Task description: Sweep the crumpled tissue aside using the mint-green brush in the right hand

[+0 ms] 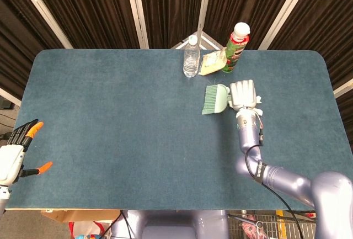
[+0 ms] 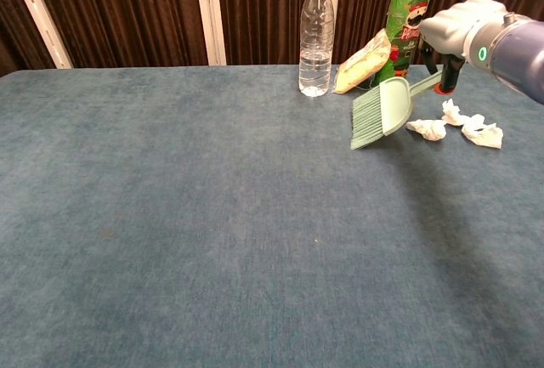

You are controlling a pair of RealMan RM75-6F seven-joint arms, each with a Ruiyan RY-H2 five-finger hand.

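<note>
The right hand [image 2: 455, 28] grips the mint-green brush [image 2: 381, 113], bristles low just left of the crumpled tissue [image 2: 427, 128] on the counter [image 2: 212, 215]. The left hand [image 1: 14, 153] hovers over the edge, fingers spread, holding nothing.

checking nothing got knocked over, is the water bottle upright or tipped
Upright. The water bottle stands on its base, white cap on top, beside the snack bag; the brush is clear of it.

Bottle [image 2: 316, 32], snack bag [image 2: 361, 61], can [image 2: 406, 19] along table [image 2: 170, 215] far edge; brush [image 2: 380, 113] at tissues' [image 2: 463, 126] nine o'clock.
</note>
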